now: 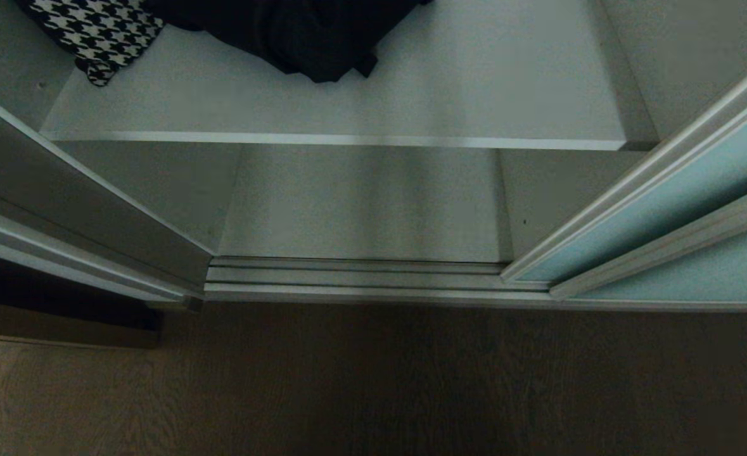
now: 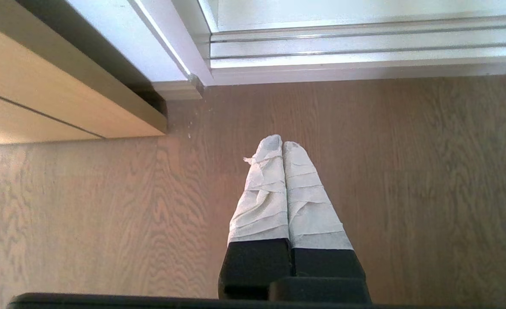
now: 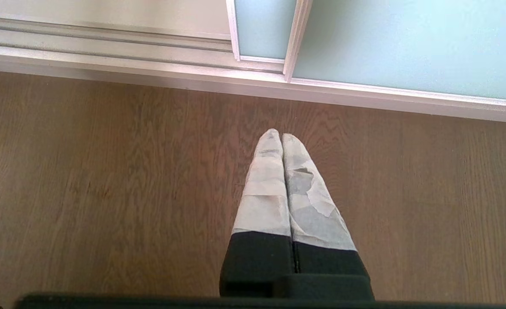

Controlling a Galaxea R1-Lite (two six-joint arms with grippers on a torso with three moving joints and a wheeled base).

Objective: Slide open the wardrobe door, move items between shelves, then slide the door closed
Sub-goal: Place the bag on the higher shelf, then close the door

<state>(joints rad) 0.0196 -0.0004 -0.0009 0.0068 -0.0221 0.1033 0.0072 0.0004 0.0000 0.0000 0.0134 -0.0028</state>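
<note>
Soft, limp and probably light, the black garment (image 1: 297,38) on the upper shelf (image 1: 474,95) wants gripping at a bunched fold, while both the left pincer (image 2: 283,143) and right pincer (image 3: 281,134) hang pressed together, empty, above the floor (image 2: 407,193).

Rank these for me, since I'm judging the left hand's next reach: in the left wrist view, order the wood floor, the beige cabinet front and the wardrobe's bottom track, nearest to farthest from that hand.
1. Wood floor: directly beneath the shut left hand.
2. Beige cabinet front: off to one side, beyond the fingertips.
3. Wardrobe's bottom track: straight ahead, past the floor's edge.
</note>
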